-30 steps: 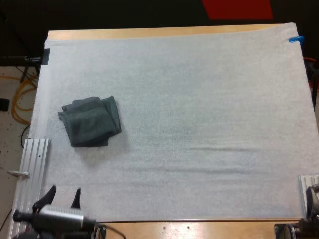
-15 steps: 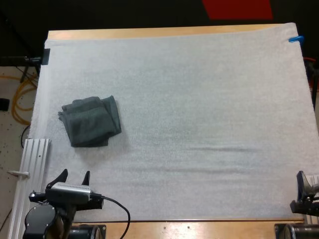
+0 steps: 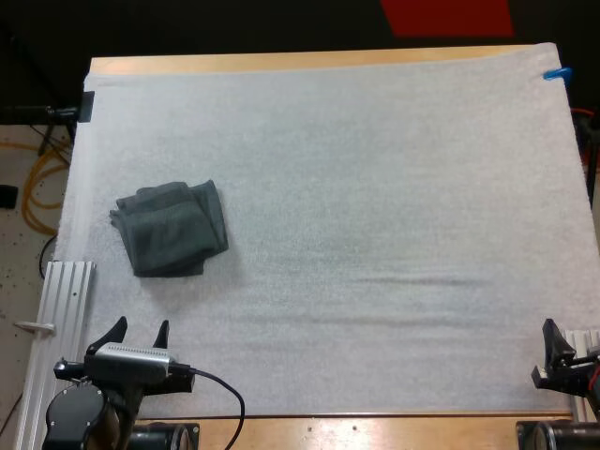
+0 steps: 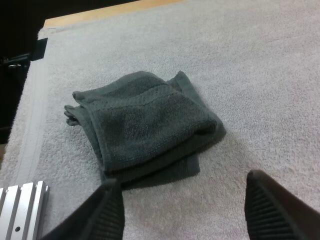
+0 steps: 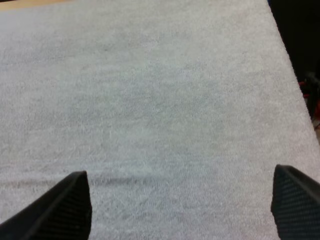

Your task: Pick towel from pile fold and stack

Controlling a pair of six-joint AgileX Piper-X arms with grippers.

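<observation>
At the near edge of the white mat (image 3: 375, 187), my left gripper (image 3: 140, 327) is sitting by the near left corner, pointing away over the mat. Its fingers (image 4: 107, 210) are standing spread apart and are gripping nothing, with only bare mat lying between them. Just to its left, a ribbed metal rail (image 3: 61, 309) is running along the mat's left border.

At the near right corner, my right gripper (image 3: 560, 339) is poking in from the table's right side, close to a second short piece of metal rail (image 3: 583, 337). In the right wrist view its two fingers (image 5: 70, 200) are standing wide apart, and plain white mat is stretching ahead of them.

Farther in, on the left part of the mat, a dark grey-green towel (image 3: 173, 230) is lying by itself. It is lying straight ahead of the left gripper and clear of its fingertips, with a strip of mat showing between them. It is well apart from the right gripper. The towel is lying loosely folded over in a rough square. Its layers are showing unevenly at the near edge, and a bunched corner is sticking out toward the mat's left border.

Beyond the towel the mat is running on to the far side, where a strip of the wooden table (image 3: 281, 62) is showing along its edge.
</observation>
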